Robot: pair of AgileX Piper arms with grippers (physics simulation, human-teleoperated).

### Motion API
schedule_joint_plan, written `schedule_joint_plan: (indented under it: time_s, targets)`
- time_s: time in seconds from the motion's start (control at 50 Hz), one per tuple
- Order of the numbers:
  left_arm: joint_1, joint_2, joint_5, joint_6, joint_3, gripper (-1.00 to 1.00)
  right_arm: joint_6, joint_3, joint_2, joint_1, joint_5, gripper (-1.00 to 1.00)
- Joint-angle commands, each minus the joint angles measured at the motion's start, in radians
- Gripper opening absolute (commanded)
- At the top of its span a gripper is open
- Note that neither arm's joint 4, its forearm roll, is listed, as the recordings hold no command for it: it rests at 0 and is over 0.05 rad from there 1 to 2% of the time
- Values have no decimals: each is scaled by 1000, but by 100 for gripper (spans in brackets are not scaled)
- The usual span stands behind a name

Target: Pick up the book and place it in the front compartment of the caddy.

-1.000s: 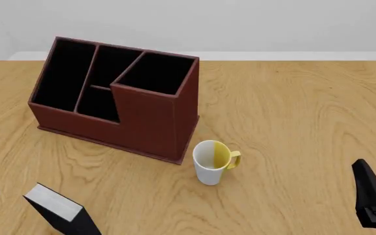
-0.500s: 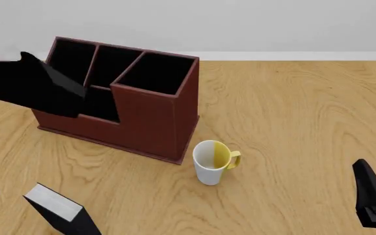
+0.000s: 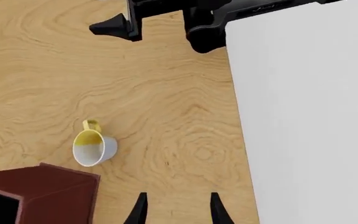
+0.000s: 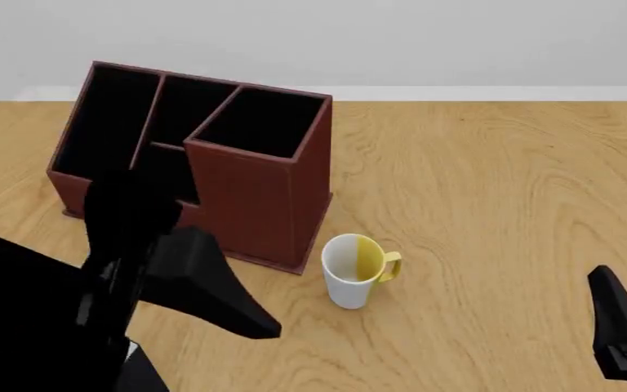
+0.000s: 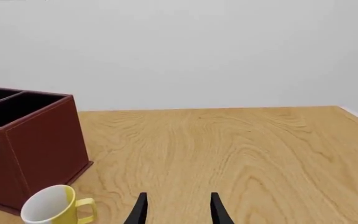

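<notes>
Front view, left arm: your left arm (image 4: 128, 269) fills the 7 to 8 o'clock part of the frame, a black mass slanting across the caddy's lower left; its fingers are not distinguishable here.
Front view, book: only a pale sliver of the book (image 4: 131, 351) peeks out under that arm at 7 o'clock; the rest is hidden.
Front view, caddy: the caddy (image 4: 259, 196) stands at 10 to 11 o'clock, compartments dark.
Front view, mug: a white-and-yellow mug (image 4: 355, 269) sits just beside the caddy's near right corner, at centre.
Front view, right gripper: your right gripper (image 4: 619, 339) is at 4 o'clock, well apart from everything.
Left wrist view: the left gripper (image 3: 175, 210) has its fingers spread over bare table (image 3: 166, 93), holding nothing; mug, caddy corner and right arm show.
Right wrist view: that gripper's fingers are parted and hold nothing; caddy and mug lie at 8 o'clock.
</notes>
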Motion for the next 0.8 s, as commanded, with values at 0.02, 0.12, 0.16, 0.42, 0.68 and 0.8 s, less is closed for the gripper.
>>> schedule_joint_plan:
  time_s: [0.02, 0.12, 0.16, 0.42, 0.68, 0.8]
  targets:
    - [70, 33, 1, 96, 84, 100, 8, -2, -1, -1, 2, 100]
    - [143, 37, 1, 165, 138, 100, 14, -5, -2, -2, 4, 100]
    - [162, 38, 1, 181, 149, 100, 15, -5, -2, -2, 5, 100]
    - [392, 20, 1, 415, 277, 100, 23, -6, -1, -6, 5, 100]
    - [517, -3, 1, 546, 354, 100, 24, -6, -2, 0, 5, 100]
    - [559, -16, 1, 592, 370, 100, 25, -7, -2, 4, 6, 100]
